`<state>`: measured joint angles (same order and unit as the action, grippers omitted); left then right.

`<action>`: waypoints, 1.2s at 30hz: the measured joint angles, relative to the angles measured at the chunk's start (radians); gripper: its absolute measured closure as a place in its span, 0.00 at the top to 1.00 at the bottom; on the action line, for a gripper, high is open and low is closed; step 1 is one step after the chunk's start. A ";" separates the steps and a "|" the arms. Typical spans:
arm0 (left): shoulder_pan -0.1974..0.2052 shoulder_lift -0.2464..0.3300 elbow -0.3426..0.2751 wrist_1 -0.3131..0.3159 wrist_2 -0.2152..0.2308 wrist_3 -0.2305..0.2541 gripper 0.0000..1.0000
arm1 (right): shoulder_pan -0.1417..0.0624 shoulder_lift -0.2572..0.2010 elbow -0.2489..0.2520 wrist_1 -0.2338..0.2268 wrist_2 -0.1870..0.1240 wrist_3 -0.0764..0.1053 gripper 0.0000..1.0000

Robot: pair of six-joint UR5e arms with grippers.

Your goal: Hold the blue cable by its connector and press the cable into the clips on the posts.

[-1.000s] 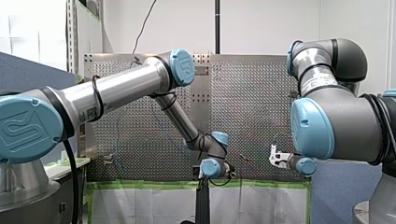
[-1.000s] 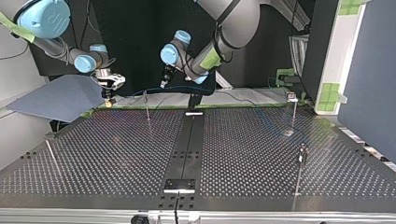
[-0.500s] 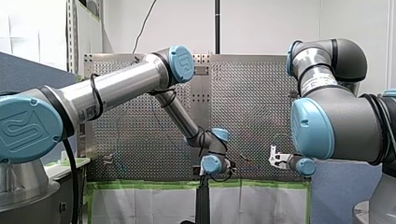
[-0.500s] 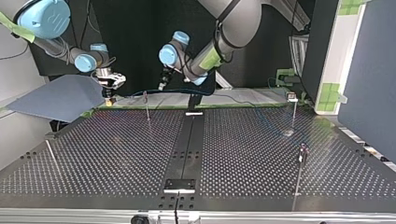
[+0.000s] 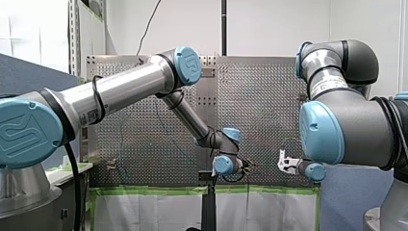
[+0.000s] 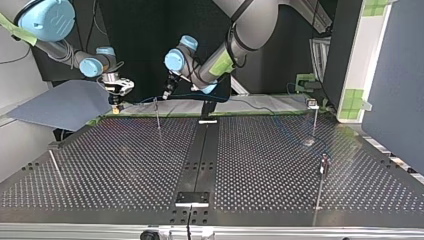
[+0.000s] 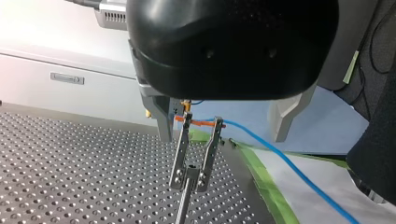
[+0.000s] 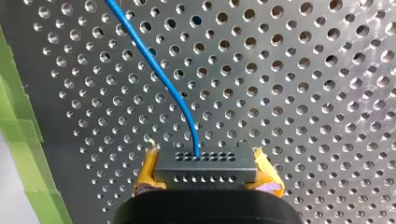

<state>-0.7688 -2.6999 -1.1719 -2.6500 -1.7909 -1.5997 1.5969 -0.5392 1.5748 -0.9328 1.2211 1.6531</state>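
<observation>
Here, my right gripper point(image 8: 205, 182) clamps yellow pads point(image 8: 145, 173) on the dark grey connector block point(image 8: 205, 164) of the thin blue cable point(image 8: 159, 70). My left gripper point(image 7: 224, 122) stands wide open, its 2 metal fingers point(image 7: 162, 117) flanking the 2-pronged metal clip point(image 7: 180, 154) on a post point(image 7: 184, 205), cable at the prong tips.

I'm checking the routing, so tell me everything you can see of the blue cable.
The blue cable is thin, round and smooth, plastic-looking. One end enters the black connector, clamped between the yellow pads of my right gripper; from there it curves away above the perforated table. In the left wrist view it runs from the top of the forked metal clip away over green tape.
</observation>
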 joint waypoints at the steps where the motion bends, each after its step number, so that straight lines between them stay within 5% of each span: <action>1: -0.001 0.000 0.001 0.001 0.002 0.001 1.00 | 0.000 0.000 0.000 0.000 0.000 0.000 0.00; 9: -0.009 -0.001 0.008 0.046 0.042 -0.004 1.00 | 0.000 0.000 0.000 -0.004 0.000 0.004 0.00; 19: -0.007 -0.016 0.029 0.106 0.054 -0.074 1.00 | -0.001 0.000 0.000 -0.006 0.000 0.007 0.00; 36: 0.004 -0.097 0.149 -0.006 0.035 -0.042 1.00 | -0.002 0.000 0.000 -0.010 -0.001 0.012 0.00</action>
<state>-0.7650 -2.7966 -1.0227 -2.6557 -1.7559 -1.6417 1.5947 -0.5388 1.5748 -0.9432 1.2198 1.6647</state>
